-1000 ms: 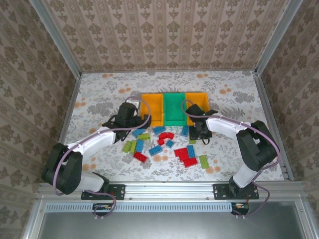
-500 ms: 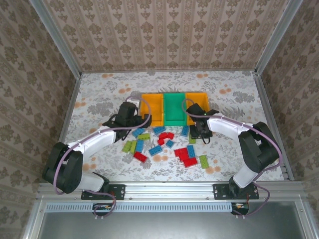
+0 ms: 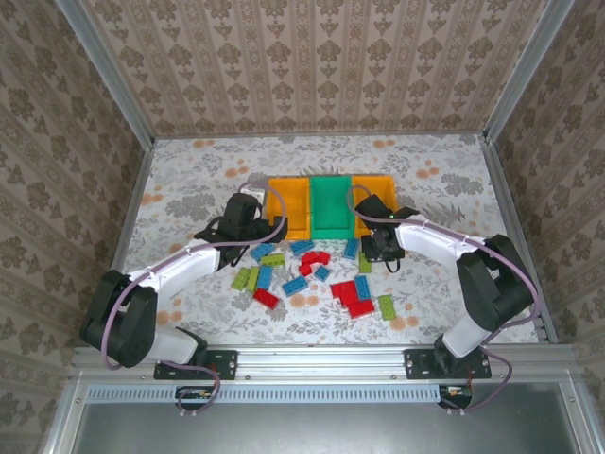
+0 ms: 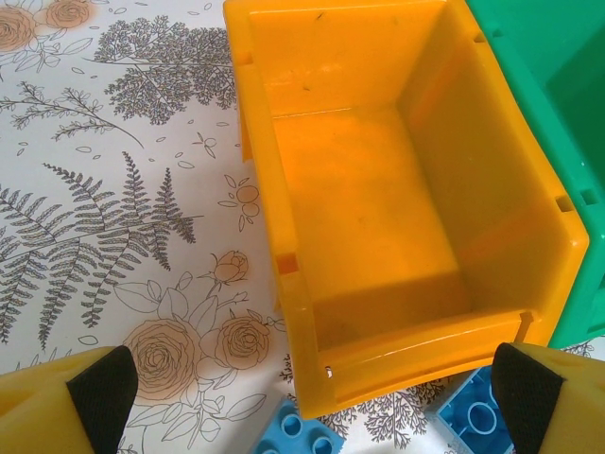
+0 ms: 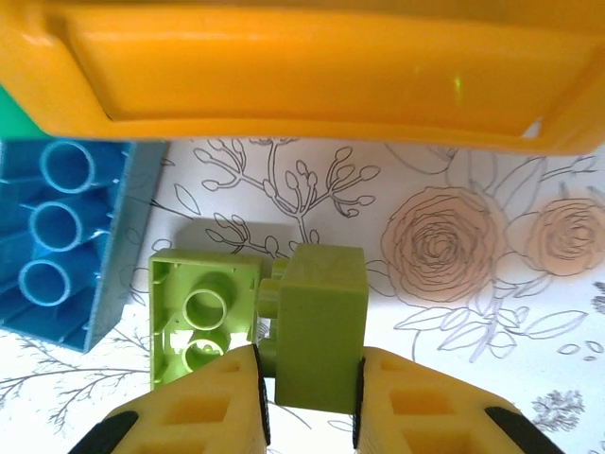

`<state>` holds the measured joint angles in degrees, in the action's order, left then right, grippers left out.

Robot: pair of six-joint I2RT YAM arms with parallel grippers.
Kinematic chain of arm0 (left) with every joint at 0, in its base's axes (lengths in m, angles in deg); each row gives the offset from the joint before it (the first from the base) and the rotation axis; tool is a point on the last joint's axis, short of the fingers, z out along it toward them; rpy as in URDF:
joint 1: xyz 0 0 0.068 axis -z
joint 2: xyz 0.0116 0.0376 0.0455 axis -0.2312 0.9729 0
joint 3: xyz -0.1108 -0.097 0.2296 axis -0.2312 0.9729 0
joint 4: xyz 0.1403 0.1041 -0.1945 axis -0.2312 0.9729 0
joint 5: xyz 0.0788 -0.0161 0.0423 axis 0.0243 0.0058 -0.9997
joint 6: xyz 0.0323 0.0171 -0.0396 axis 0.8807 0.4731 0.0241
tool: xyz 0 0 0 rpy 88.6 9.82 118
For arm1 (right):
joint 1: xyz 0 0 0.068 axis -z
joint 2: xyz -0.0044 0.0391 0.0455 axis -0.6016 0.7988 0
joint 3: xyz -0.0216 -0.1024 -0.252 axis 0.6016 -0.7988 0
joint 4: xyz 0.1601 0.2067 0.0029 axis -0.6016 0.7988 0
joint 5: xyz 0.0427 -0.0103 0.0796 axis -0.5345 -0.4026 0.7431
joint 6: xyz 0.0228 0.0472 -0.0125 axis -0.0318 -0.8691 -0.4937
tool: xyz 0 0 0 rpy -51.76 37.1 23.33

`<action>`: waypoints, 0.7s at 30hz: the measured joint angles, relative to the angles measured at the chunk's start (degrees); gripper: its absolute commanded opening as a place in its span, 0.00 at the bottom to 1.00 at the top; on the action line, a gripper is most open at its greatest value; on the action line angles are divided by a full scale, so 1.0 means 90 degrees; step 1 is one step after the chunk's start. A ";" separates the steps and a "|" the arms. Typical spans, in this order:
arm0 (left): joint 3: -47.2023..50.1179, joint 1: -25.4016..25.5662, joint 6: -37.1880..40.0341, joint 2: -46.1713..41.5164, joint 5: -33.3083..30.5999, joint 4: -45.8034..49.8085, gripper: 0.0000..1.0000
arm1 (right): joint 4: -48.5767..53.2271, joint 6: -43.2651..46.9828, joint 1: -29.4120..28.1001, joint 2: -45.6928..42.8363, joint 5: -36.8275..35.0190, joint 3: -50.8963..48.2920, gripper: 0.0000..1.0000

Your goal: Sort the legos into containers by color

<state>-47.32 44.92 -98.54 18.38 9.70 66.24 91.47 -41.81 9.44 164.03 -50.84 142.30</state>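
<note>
Wallpaper (image 3: 312,66) surrounds floral tabletop (image 3: 189,180); left jaws apart, right jaws clamping lime lego (image 5: 317,326).

Top view: set high above and behind the arm bases, tilted down toward the far wall at 12 o'clock. It is distant and takes in the whole table (image 3: 189,180).
Left wrist view: close, looking steeply down into the left orange bin (image 4: 378,208). The green bin (image 4: 558,85) is at 2 o'clock, and the left gripper (image 4: 312,388) has its tips at 7 and 5 o'clock.
Right wrist view: very close and low, facing the right orange bin (image 5: 302,66), whose wall runs across 12 o'clock. The right gripper (image 5: 309,383) is at 6 o'clock, with a green brick (image 5: 317,326) between its fingers.
Shared: both orange bins also appear in the top view, just past the table's middle toward 12 o'clock.
</note>
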 measured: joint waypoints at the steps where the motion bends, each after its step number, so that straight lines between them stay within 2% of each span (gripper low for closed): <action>1: 0.0000 0.0005 0.0000 0.0000 0.0000 0.0000 1.00 | 0.0015 0.0000 0.0010 -0.0114 -0.0027 0.0015 0.25; 6: 0.0000 0.0034 0.0000 0.0002 0.0000 0.0000 1.00 | 0.0022 0.0012 0.0136 -0.0500 -0.0172 0.0384 0.25; 11: 0.0000 0.0034 0.0000 0.0000 0.0000 0.0000 1.00 | -0.0104 0.0046 0.0396 -0.0491 -0.0274 0.0799 0.25; 18: 0.0000 0.0034 0.0000 -0.0002 -0.0022 0.0000 1.00 | -0.0342 0.0083 0.0733 0.0440 -0.0335 0.1394 0.26; 21: 0.0000 0.0034 0.0000 -0.0005 -0.0044 0.0002 1.00 | -0.0367 0.0126 0.0772 0.0850 -0.0325 0.1608 0.29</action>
<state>-47.32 45.22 -98.54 18.34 9.31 66.27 88.17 -40.68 16.39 171.68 -53.77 156.77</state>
